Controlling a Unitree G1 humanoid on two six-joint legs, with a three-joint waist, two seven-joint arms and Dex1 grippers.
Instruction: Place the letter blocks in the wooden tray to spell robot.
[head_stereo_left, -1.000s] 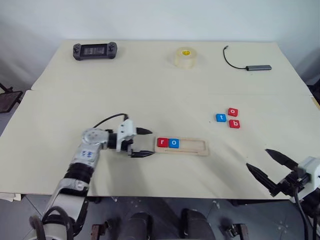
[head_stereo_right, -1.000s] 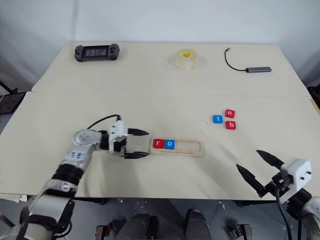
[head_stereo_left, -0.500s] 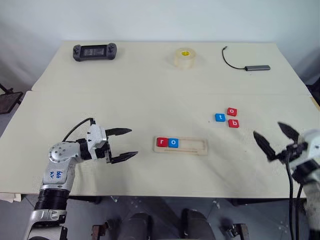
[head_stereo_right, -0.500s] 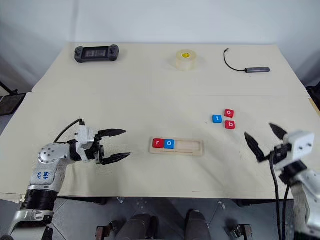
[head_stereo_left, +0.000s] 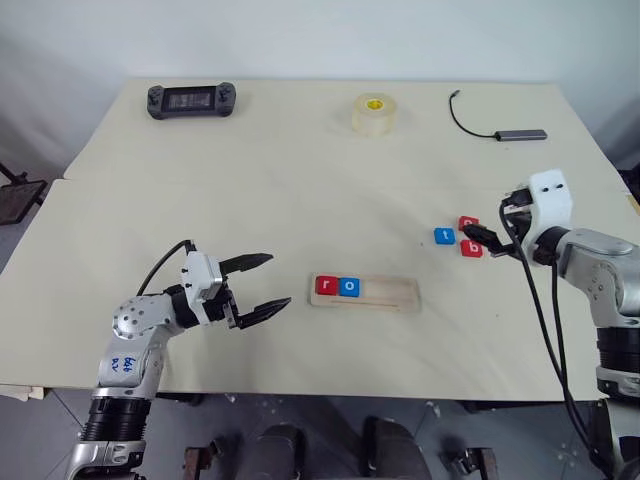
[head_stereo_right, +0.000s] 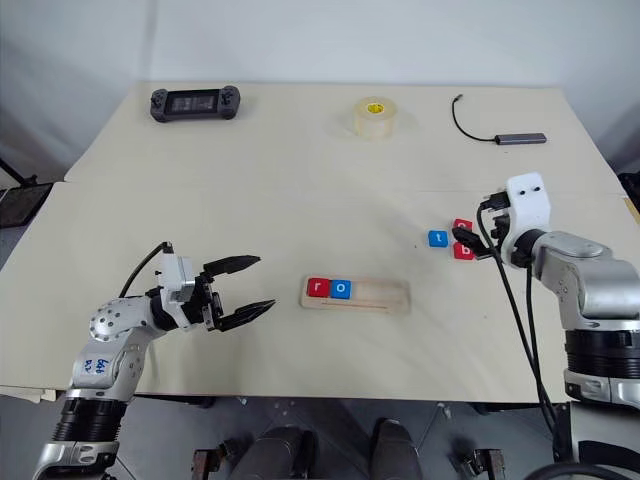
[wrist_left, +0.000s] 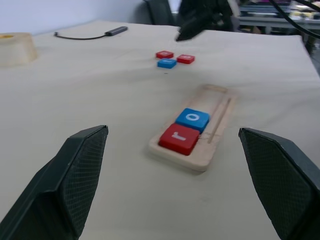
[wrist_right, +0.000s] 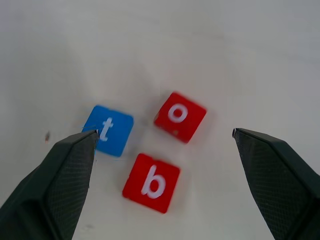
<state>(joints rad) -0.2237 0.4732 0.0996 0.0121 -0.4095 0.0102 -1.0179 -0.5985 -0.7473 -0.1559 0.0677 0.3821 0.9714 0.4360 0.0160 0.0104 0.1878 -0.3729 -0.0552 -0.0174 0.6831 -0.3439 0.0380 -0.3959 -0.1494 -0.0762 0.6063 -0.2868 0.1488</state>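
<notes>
Left eye view shows the right gripper (head_stereo_left: 487, 240), fingers spread and empty, now risen from the lower right corner to the three loose letter blocks (head_stereo_left: 458, 236) at right of centre, so picking b comes next. The left gripper (head_stereo_left: 262, 283), also spread, has backed off the wooden tray (head_stereo_left: 393, 293), which holds r and o mid-frame. Right wrist view alone reads t (wrist_right: 107, 130), o (wrist_right: 179, 116), b (wrist_right: 151, 182) clearly.

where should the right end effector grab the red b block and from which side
Grip the red b block by two opposite side edges, coming from above. It lies flat on the table, so only its thin edges offer purchase. Favour the pair facing away from the blue t block and red o block, which sit close by.
</notes>
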